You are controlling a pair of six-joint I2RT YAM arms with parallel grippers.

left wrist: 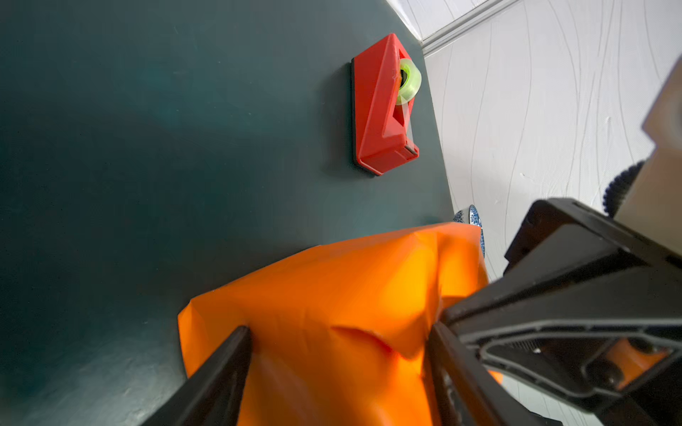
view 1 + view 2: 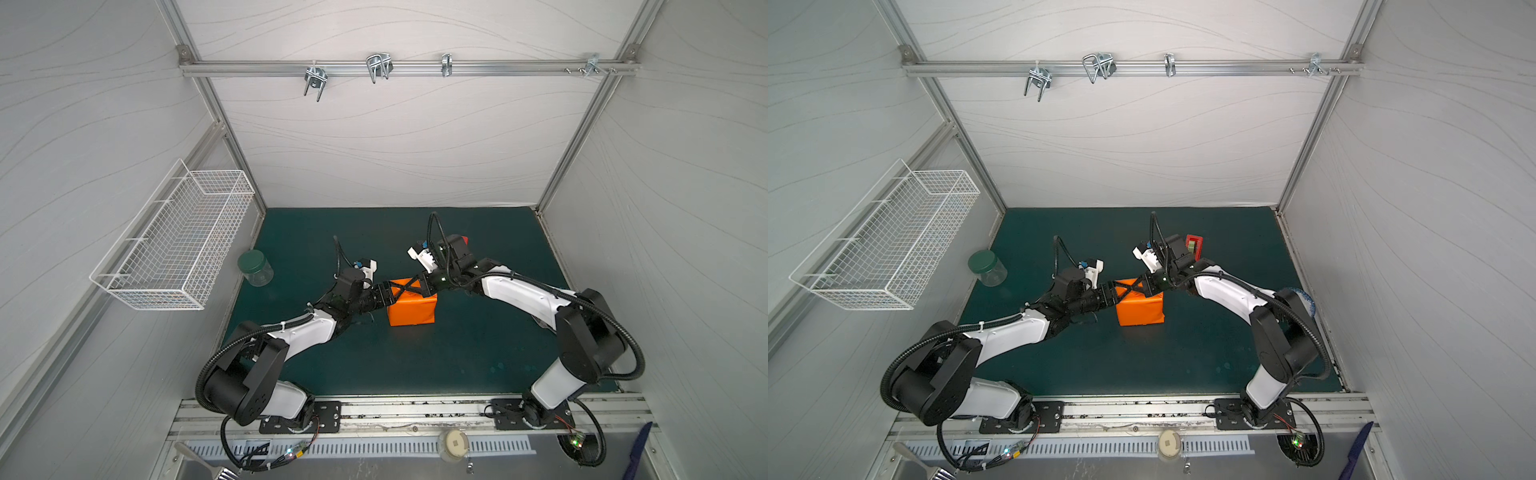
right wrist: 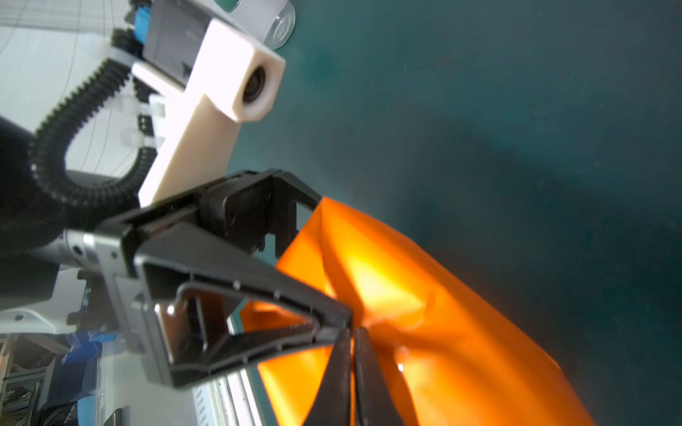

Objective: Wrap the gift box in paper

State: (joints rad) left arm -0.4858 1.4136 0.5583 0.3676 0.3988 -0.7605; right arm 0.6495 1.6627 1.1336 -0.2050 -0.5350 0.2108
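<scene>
The orange paper (image 2: 411, 309) (image 2: 1140, 309) is folded into a box shape on the green mat; the gift box is hidden under it. My left gripper (image 2: 401, 289) (image 2: 1125, 289) reaches over its top from the left. Its jaws stand partly open, and the paper (image 1: 332, 295) lies between and under the fingers (image 1: 240, 339). My right gripper (image 2: 415, 286) (image 2: 1140, 286) comes in from the right, crossing the left one's fingertips. In the right wrist view that gripper (image 3: 354, 332) is shut on a raised fold of the paper (image 3: 424, 295).
A red tape dispenser (image 1: 383, 107) (image 2: 1194, 245) stands behind the right wrist. A green-lidded jar (image 2: 254, 268) sits at the mat's left edge below a wire basket (image 2: 174, 241) on the wall. A blue-patterned plate (image 2: 1308, 303) lies by the right wall.
</scene>
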